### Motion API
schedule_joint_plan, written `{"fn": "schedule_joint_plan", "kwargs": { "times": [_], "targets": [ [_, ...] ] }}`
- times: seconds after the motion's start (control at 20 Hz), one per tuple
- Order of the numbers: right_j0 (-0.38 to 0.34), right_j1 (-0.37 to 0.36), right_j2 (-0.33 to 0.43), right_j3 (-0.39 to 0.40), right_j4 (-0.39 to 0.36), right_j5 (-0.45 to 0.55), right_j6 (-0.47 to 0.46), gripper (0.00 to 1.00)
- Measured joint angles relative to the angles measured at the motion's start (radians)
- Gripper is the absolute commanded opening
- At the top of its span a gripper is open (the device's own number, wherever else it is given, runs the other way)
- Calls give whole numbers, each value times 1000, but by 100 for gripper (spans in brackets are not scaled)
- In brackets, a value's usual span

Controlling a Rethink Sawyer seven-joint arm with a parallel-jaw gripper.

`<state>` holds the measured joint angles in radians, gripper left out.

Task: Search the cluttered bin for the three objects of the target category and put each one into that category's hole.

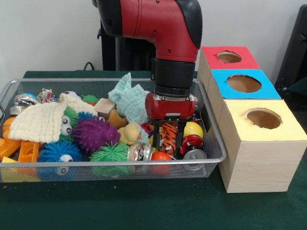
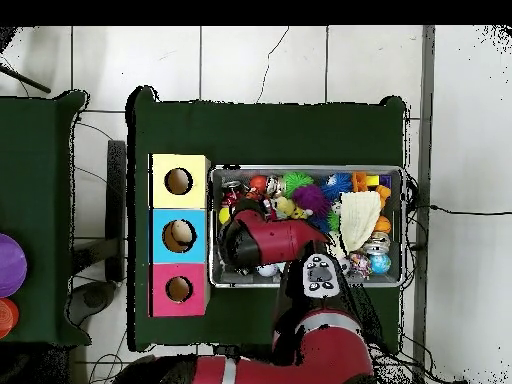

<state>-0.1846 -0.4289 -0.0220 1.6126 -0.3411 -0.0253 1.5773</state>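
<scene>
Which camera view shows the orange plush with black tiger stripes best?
The front view shows the tiger-striped plush best: its orange and black stripes are visible in the bin, between the open fingers of the end effector. In the overhead view, the red arm partly covers that spot, so only part of the plush can be seen.

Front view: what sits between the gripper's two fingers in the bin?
In the front view, the orange tiger-striped plush lies between the fingers of the open gripper, inside the bin.

We count three wooden boxes: red-topped [image 1: 225, 57], blue-topped [image 1: 243, 84] and yellow-topped [image 1: 261, 120], one round hole each. One wire basket [image 1: 218, 143] holds at least five spiky balls and two knitted cloths.
</scene>
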Motion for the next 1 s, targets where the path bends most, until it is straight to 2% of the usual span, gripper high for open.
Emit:
{"fn": "schedule_joint_plan", "kwargs": {
  "times": [0.55,1.0],
  "targets": [
    [-20,-3,4,18,0,-35,0,100],
    [-26,-3,5,50,0,-117,0,100]
  ]
}}
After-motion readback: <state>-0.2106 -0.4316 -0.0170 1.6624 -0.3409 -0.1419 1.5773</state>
